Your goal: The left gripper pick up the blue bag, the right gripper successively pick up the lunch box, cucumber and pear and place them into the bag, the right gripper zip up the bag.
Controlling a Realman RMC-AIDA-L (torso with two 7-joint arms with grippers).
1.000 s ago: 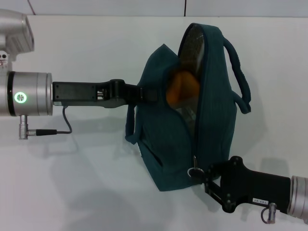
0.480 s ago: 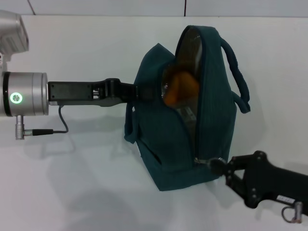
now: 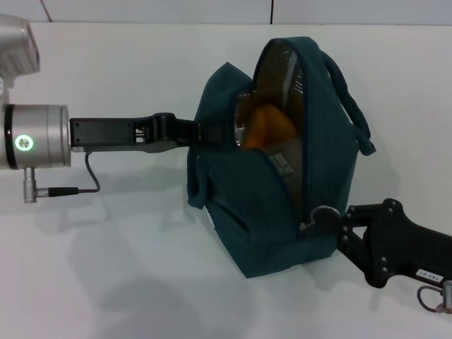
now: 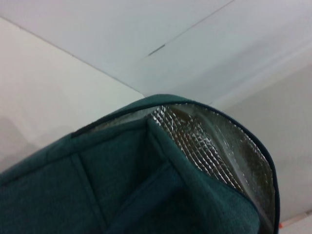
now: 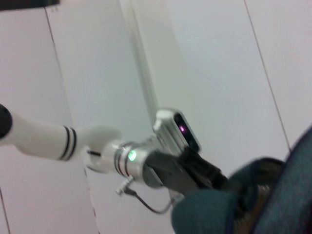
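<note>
The blue bag (image 3: 275, 191) stands on the white table with its mouth gaping at the top and the silver foil lining (image 3: 279, 63) showing. In the opening sits the orange pear (image 3: 265, 127), and under it is a pale strip that may be the lunch box (image 3: 282, 164). The cucumber is hidden. My left gripper (image 3: 212, 134) is shut on the bag's left side panel. At the bag's lower right end, my right gripper (image 3: 323, 217) is shut on the zipper pull (image 3: 316, 214). The left wrist view shows the bag fabric (image 4: 97, 190) and foil (image 4: 209, 146).
The white table (image 3: 127, 268) lies open to the left and front of the bag. A loop handle (image 3: 349, 99) hangs off the bag's right side. The right wrist view shows the left arm's silver wrist (image 5: 131, 158) with its green light, and a corner of the bag (image 5: 229, 209).
My right gripper has moved upward and a little right with the zipper pull. The bag has shifted and leaned to the right. The left arm has held still over the last half second.
</note>
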